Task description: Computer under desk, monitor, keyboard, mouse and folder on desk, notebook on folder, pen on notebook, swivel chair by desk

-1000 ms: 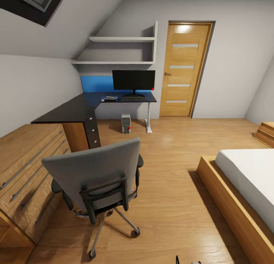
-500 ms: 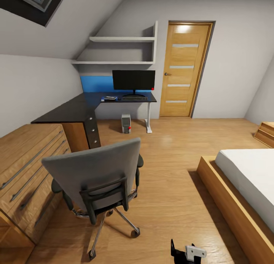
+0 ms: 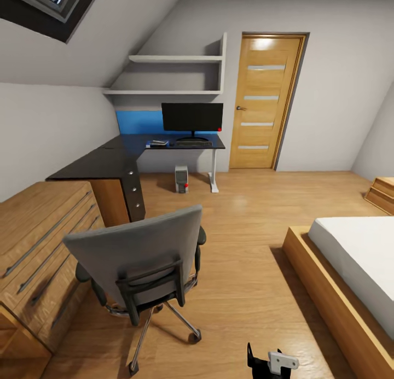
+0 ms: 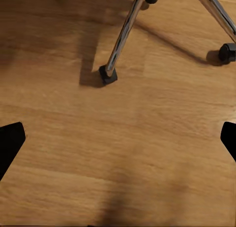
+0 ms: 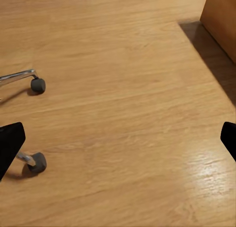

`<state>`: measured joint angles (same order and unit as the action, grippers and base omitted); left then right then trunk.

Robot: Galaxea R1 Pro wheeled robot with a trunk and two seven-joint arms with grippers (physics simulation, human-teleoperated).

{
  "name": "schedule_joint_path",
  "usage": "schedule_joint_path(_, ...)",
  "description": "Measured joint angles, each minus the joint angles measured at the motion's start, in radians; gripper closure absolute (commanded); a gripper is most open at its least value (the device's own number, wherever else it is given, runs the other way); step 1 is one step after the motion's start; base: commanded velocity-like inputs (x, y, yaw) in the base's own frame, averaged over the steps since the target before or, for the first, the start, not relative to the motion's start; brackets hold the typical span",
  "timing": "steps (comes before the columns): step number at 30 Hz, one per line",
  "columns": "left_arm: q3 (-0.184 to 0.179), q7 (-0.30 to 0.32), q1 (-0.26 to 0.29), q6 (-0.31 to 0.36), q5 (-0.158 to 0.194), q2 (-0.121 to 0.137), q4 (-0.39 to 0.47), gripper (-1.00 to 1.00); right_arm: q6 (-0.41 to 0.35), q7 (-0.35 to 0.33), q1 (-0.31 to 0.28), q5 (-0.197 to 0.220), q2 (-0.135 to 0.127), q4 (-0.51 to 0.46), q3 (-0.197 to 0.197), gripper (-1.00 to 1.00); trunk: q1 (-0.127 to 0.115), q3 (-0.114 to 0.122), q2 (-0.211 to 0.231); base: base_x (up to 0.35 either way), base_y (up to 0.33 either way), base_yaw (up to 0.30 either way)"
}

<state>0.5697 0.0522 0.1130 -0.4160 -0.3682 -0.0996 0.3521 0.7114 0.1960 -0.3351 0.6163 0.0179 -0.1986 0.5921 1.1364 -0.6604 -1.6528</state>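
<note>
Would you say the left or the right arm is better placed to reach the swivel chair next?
Probably the left. The swivel chair stands left of centre in the head view, and the left wrist camera looks straight down at its chrome legs. The right gripper hangs open further right, with two casters off to one side.

Glossy wood floor (image 3: 246, 248), prob. laminate

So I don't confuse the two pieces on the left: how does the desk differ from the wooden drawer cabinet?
The desk has a black top and white metal legs; the drawer cabinet is light wood throughout. The desk is L-shaped and carries the monitor; the cabinet is a plain block nearer the camera. Both stand along the left wall and have drawers.
</note>
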Motion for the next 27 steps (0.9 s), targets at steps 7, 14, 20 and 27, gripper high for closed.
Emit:
schedule_joint_path(7,0.010,-0.002,0.000,0.001,0.040,0.010,-0.001,-1.00,0.000,-0.001,0.000,0.000,0.001,0.001,0.001,-1.00,-0.027,0.022,0.049,0.000,0.000,0.000)
schedule_joint_path(14,0.013,0.000,0.000,0.001,0.045,0.021,-0.001,-1.00,0.000,-0.001,0.000,-0.001,0.001,0.002,0.002,-1.00,-0.046,0.038,0.084,0.000,0.000,0.000)
schedule_joint_path(20,0.014,0.003,0.000,-0.001,0.044,0.021,-0.001,-1.00,0.000,-0.001,0.000,0.001,0.003,0.002,0.002,-1.00,-0.046,0.038,0.084,0.000,0.000,0.000)
schedule_joint_path(27,0.015,0.005,0.000,-0.001,0.044,0.021,-0.001,-1.00,-0.001,-0.001,0.000,0.002,0.003,0.003,0.002,-1.00,-0.046,0.038,0.084,-0.105,0.141,0.000)
